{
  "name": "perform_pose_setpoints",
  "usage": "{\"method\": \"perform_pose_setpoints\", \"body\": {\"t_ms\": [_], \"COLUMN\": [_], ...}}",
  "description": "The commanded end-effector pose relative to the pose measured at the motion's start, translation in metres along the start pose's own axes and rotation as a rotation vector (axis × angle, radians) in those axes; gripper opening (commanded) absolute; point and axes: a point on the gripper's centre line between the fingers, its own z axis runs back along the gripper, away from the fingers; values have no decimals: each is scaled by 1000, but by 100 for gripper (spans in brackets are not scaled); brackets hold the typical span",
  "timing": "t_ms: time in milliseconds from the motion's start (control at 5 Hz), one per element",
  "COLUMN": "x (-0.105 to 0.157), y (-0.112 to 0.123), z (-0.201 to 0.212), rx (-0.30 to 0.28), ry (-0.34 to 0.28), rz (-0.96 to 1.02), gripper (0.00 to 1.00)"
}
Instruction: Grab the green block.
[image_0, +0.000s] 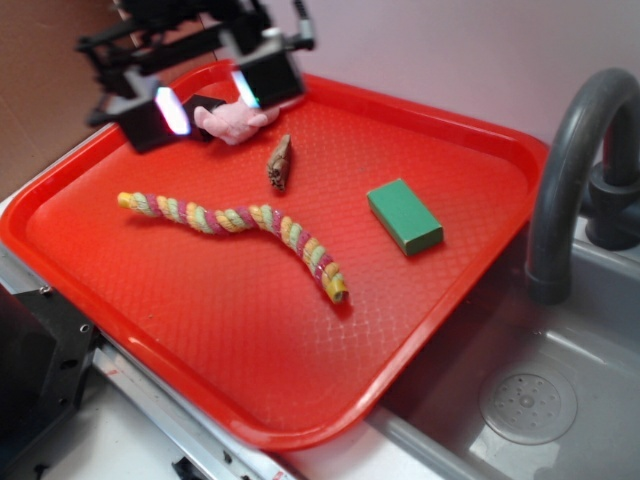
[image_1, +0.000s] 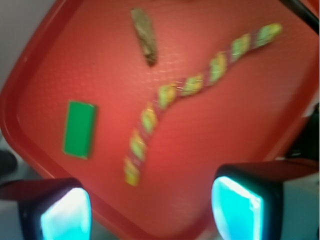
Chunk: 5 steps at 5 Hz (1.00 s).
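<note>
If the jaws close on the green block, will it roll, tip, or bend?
The green block lies flat on the red tray, so it probably will not roll or tip. Its straight edges suggest that it is stiff. The matte top looks unlikely to slip, though the weight cannot be judged.

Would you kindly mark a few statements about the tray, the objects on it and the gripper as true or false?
1. The green block lies flat on the red tray. True.
2. The gripper is closed on the green block. False: it is open, up over the tray's far corner, apart from the block.
3. The braided rope touches the green block. False: bare tray shows between them.
4. A pink soft toy lies near the gripper. True.
5. The brown cone-shaped piece sits in the sink. False: it is on the tray.
</note>
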Motion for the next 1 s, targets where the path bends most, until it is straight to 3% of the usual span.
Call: {"method": "perform_pose_setpoints", "body": {"t_ms": [0,400,800], "x": [19,32,28], "y": [-43,-65,-73], "z": [-23,-61,-95], "rx": [-49,5,79], "ry": [-50,-81,-41], "rz": [22,66,58], "gripper": [100,100,100]}}
